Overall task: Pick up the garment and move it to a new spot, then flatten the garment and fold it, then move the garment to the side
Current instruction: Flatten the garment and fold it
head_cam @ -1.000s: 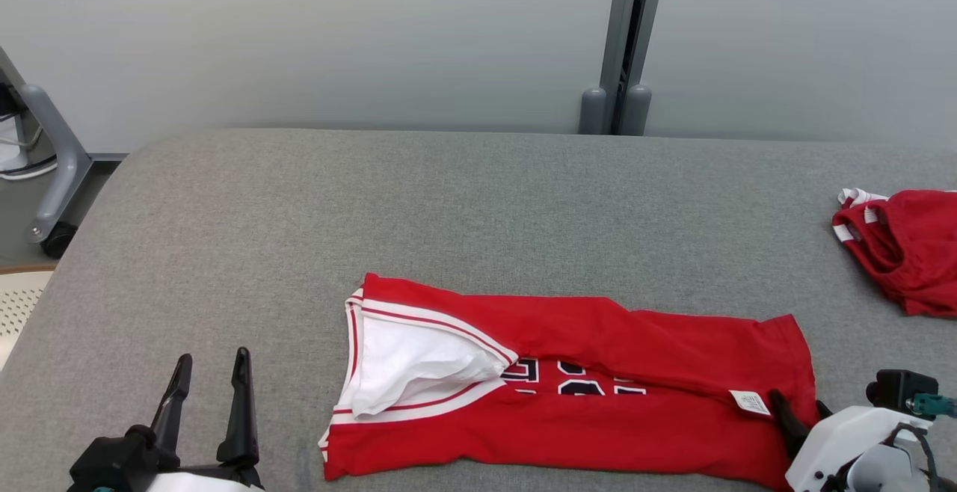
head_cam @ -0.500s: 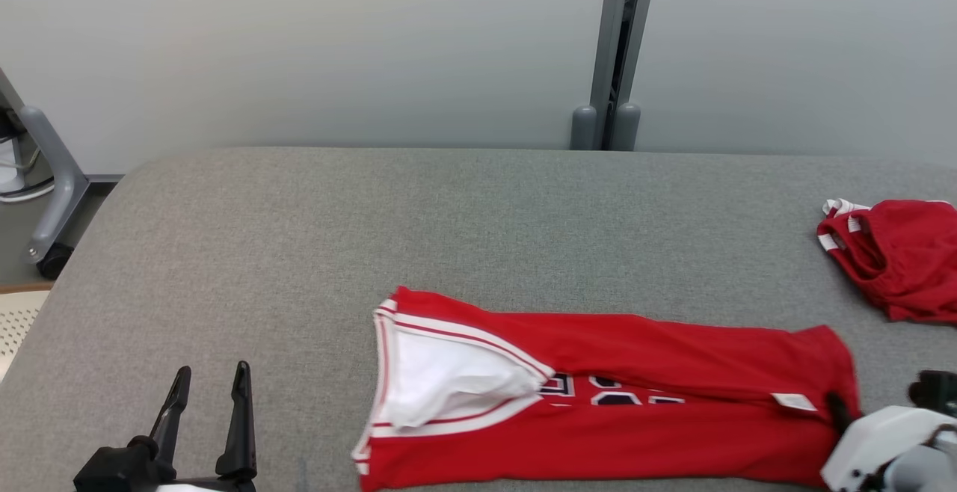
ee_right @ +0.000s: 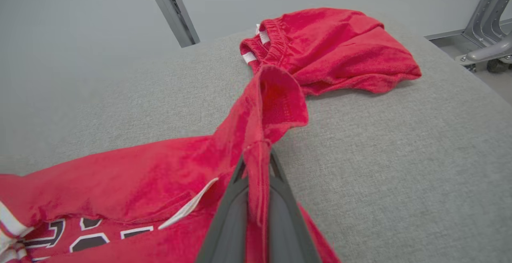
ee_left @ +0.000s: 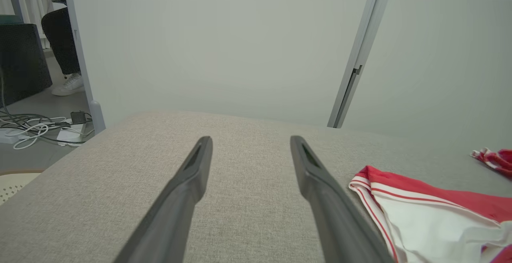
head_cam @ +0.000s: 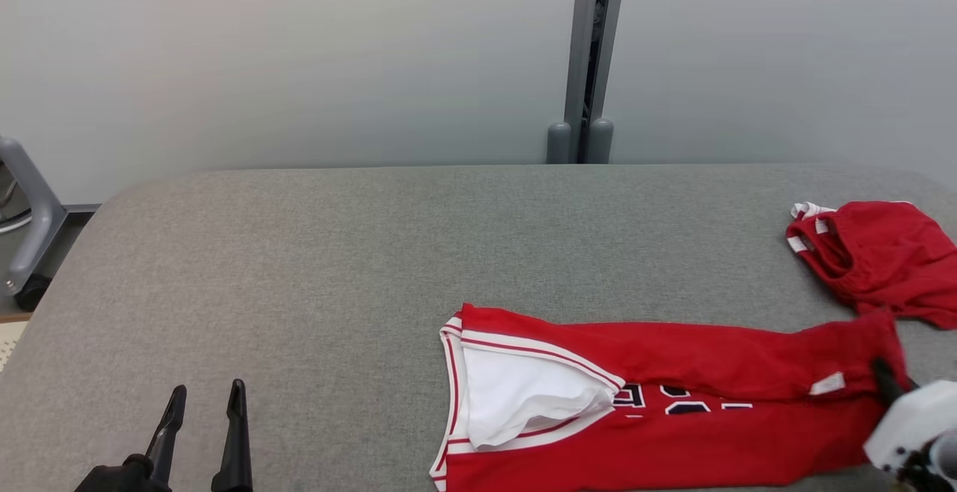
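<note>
The garment [head_cam: 673,372] is a red jersey with white trim and dark numbers, folded lengthwise along the near side of the grey table [head_cam: 336,268]. Its neck opening points left and its white lining shows. My right gripper [head_cam: 884,374] is shut on the jersey's right hem, which is pulled up into a peak. The right wrist view shows the red fabric [ee_right: 264,107] pinched between the two fingers of that gripper [ee_right: 256,163]. My left gripper [head_cam: 203,401] stands open over bare table at the lower left, well left of the neck end [ee_left: 400,199]. The left gripper [ee_left: 250,143] holds nothing.
A second red garment [head_cam: 875,260] lies crumpled at the table's far right, just beyond the lifted hem [ee_right: 332,47]. A grey post [head_cam: 587,58] stands behind the table. Cables [ee_left: 40,127] and a person's leg [ee_left: 62,47] are on the floor to the left.
My right gripper closed on the jersey's right hem, lifted it and dragged the jersey to the right across the table. The head view also shifted. The left gripper stayed open.
</note>
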